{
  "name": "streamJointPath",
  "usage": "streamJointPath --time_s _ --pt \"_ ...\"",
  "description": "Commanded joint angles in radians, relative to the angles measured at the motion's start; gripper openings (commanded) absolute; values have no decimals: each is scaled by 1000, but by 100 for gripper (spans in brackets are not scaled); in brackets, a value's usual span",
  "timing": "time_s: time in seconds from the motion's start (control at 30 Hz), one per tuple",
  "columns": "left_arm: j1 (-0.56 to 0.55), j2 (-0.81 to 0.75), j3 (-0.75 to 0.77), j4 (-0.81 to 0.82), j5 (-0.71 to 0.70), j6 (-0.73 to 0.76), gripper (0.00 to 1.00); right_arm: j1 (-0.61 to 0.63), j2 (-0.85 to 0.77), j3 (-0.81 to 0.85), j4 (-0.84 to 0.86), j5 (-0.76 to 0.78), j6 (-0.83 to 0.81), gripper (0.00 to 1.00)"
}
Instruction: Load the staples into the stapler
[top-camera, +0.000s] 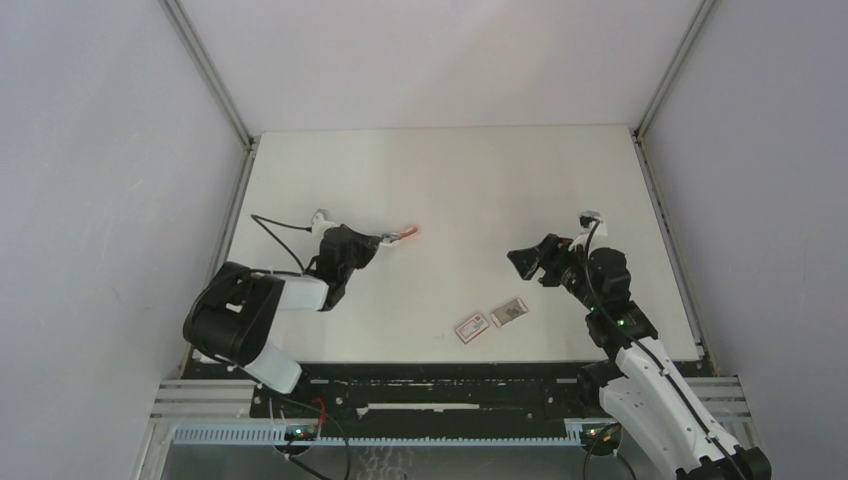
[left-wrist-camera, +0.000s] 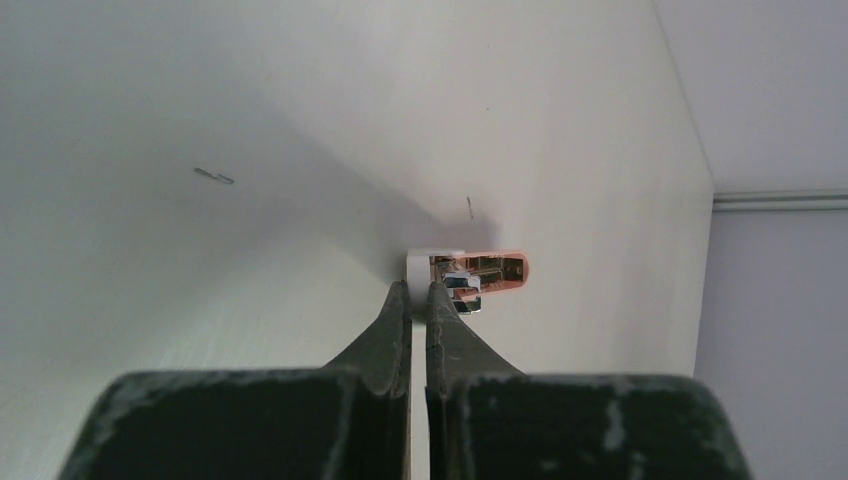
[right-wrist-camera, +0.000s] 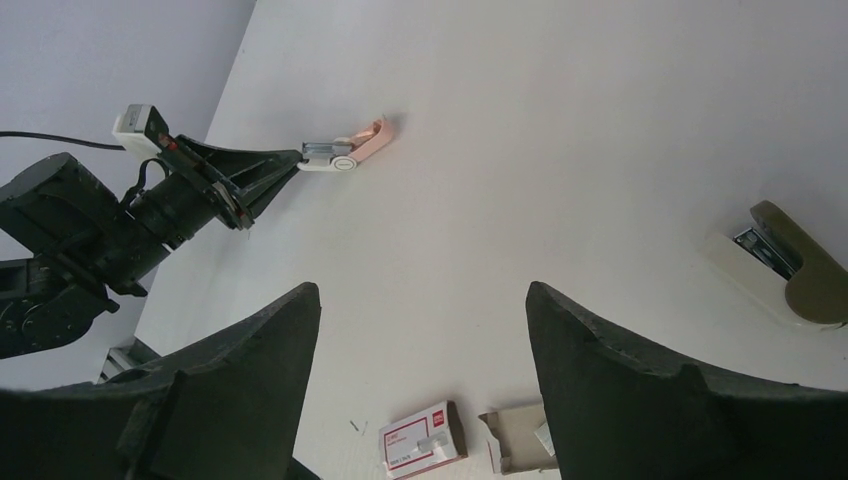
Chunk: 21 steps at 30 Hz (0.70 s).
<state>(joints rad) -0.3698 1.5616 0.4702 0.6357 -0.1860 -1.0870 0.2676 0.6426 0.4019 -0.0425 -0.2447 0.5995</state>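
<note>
Holding the stapler (top-camera: 405, 233) by its rear end, the L gripper (top-camera: 383, 239) sits left of centre in the top view, clenched on it. The R gripper (top-camera: 528, 268) hovers right of centre, spread wide w/ nothing in it. Lower centre: pale tray (top-camera: 494, 319) w/ the staples (top-camera: 511, 311) lying in it, red-label box (top-camera: 471, 327) just beside, contents not visible. L wrist view: fingers (left-wrist-camera: 398, 322) pinched on the white-and-pink stapler at mid-frame, silver channel showing, lid looks swung up. R wrist view: stapler upper left, tray at bottom edge partly cut off, an olive-and-cream stapler (right-wrist-camera: 790, 275) at right edge, untouched. Step, I reckon: stapler presented open, staples not yet fetched. Next, R gripper needs to drop to the tray & pinch the strip squarely.
</note>
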Motion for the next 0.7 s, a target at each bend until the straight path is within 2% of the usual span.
streamJointPath --time_s 0.0,0.1,0.27,0.43,0.67 --pt "6 20 34 61 31 30 0 -8 -2 40 6 14 -16 75" --pt "5 32 30 57 37 27 2 -10 -4 40 -3 23 -20 76" --pt "5 31 15 54 43 32 20 -24 -20 41 -27 38 -32 78" --pt "14 3 -18 38 6 30 31 -41 -43 41 -49 37 -40 79" --pt "29 -30 -50 5 -7 41 34 -65 -65 41 -66 31 -49 79"
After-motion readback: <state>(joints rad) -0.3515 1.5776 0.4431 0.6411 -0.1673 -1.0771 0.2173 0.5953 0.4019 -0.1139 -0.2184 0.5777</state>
